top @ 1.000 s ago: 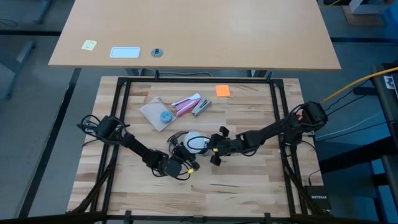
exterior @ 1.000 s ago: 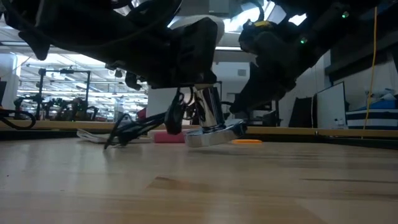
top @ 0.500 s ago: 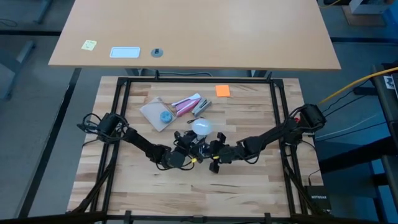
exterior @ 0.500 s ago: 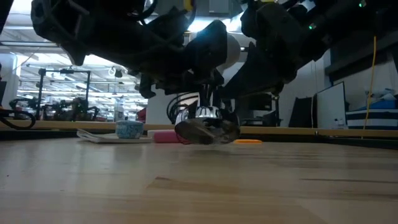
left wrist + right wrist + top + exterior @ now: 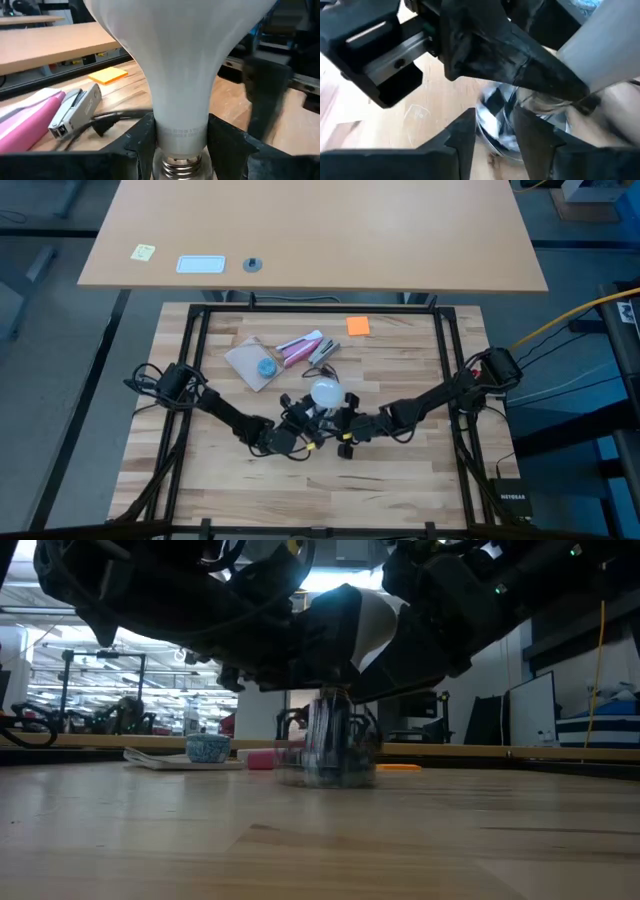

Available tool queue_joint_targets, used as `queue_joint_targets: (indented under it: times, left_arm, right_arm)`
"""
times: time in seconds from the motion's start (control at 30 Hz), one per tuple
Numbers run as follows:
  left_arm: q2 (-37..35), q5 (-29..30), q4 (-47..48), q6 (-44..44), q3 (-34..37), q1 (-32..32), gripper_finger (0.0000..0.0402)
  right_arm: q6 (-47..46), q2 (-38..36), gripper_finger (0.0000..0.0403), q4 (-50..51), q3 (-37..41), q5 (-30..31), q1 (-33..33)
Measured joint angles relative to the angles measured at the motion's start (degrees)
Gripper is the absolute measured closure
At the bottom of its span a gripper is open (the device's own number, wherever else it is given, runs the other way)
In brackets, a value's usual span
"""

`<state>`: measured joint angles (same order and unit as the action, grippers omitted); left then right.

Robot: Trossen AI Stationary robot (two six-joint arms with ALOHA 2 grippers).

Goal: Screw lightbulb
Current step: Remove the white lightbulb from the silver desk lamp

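The frosted-white lightbulb (image 5: 180,65) is held above the table's middle, its globe (image 5: 325,392) up and its grey screw base (image 5: 180,167) down. My left gripper (image 5: 303,418) is shut on it, reaching in from the left. Under it the silvery socket (image 5: 333,745) stands upright, its wide foot at the table top, and shows blurred. A thin black cord (image 5: 120,117) trails from it. My right gripper (image 5: 495,137) reaches in from the right, slanting down. It is open, with one finger on each side of the socket (image 5: 497,117). My left gripper pinches the lightbulb's narrow neck (image 5: 181,131), just above the screw threads, between its two fingers (image 5: 142,137). They come in about level from the table's left and lie across the neck. The bulb is lifted clear, globe up. My right gripper may or may not touch the socket; I cannot tell.
On the far side of the arms lie a pink-and-white tube (image 5: 300,347), a silver clip-like tool (image 5: 322,353), an orange note (image 5: 358,326) and a tan pad with a small blue cup (image 5: 265,366). Bare wood (image 5: 400,480) lies toward the near edge. A black frame rail (image 5: 195,360) borders the work area.
The bulb's globe has shifted a little toward the far edge, carried by my left gripper. The socket, tilted and clear of the table a second ago, now stands upright under the bulb with its foot down at the table top. My right gripper has tipped.
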<state>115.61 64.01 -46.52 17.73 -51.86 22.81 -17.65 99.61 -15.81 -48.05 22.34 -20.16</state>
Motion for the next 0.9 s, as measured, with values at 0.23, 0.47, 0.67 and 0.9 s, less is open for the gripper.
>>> queue_joint_targets:
  times: [0.23,0.47,0.67,0.9]
  left_arm:
    - [0.0,0.0,1.7,-0.6,0.0,0.2,0.026]
    - [0.0,0.1,4.3,3.3,0.0,0.8,0.026]
    - [0.0,0.7,3.5,2.9,-0.1,1.2,0.026]
    - [0.0,2.8,-6.4,-4.5,-0.1,1.0,0.026]
  right_arm:
    - [5.6,-1.3,0.0262,1.9,0.0,-1.0,-0.1]
    - [6.1,-7.5,0.0279,16.6,0.0,2.1,-0.1]
    - [5.5,-8.5,0.0281,20.7,0.0,5.1,-0.1]
    - [5.4,-8.5,0.0281,20.8,0.0,5.2,-0.1]
